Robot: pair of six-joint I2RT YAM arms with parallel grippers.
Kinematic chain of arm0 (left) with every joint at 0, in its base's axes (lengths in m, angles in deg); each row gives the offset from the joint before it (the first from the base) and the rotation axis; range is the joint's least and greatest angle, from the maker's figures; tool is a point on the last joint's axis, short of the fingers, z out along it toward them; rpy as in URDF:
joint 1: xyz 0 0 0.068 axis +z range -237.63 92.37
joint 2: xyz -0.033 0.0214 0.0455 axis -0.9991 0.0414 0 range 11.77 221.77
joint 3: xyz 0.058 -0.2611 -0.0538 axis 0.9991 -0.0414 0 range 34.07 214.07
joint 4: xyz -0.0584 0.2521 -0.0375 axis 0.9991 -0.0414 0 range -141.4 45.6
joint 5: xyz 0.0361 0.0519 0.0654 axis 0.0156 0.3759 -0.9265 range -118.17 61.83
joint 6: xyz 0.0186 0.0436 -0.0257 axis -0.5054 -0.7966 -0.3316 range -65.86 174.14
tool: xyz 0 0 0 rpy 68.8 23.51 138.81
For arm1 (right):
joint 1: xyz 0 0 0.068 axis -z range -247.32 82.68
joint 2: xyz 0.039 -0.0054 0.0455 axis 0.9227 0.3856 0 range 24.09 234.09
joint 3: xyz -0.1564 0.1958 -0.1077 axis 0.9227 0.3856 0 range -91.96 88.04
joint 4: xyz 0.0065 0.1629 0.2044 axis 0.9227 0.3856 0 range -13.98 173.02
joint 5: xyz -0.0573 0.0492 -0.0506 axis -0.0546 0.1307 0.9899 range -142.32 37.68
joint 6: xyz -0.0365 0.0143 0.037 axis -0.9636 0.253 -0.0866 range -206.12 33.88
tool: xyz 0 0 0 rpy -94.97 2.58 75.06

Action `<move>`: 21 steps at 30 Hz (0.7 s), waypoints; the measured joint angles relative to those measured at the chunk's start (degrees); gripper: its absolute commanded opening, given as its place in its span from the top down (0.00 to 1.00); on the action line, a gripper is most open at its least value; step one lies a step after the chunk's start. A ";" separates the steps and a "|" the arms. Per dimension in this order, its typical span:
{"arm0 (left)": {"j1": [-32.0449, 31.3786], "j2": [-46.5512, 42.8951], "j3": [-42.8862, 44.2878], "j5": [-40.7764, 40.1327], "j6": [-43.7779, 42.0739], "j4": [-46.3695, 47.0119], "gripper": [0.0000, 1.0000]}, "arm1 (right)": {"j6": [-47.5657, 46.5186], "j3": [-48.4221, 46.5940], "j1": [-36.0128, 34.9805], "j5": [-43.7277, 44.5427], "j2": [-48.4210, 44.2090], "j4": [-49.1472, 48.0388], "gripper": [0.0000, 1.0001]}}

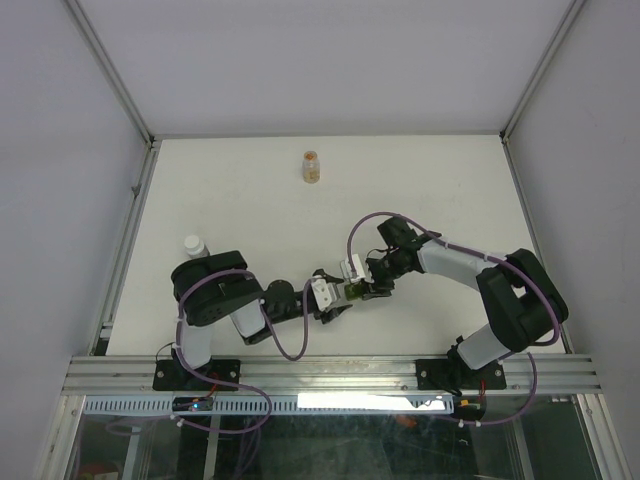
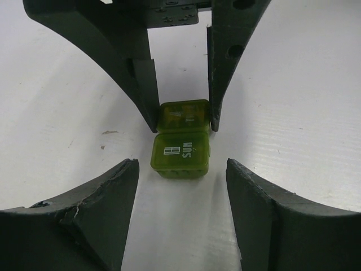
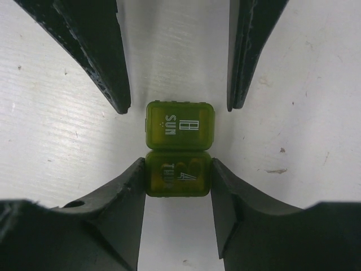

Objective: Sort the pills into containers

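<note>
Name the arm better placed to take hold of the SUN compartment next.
Left. The left gripper is open with its fingers either side of the SUN compartment, not touching it. The right gripper is shut on the adjoining THU compartment, so it is probably busy steadying the pair.

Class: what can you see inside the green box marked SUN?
The green box has its lid shut. Only the printed lid shows; the cloudy green plastic hides whatever may lie inside.
</note>
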 measured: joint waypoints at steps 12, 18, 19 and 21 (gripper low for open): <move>0.00 2.67 2.05 -0.04 2.27 0.33 0.43 | 0.04 0.20 -0.74 -0.17 0.00 -0.04 0.74; 0.00 3.45 2.29 -0.04 2.89 0.37 0.46 | 0.24 0.20 -0.74 -0.17 -0.02 -0.07 0.75; 0.00 3.45 2.38 -0.04 3.06 0.37 0.46 | 0.31 0.20 -0.76 -0.17 -0.02 -0.07 0.75; 0.00 3.45 2.67 -0.04 3.61 0.37 0.46 | 0.39 0.20 -0.87 -0.15 -0.02 -0.09 0.76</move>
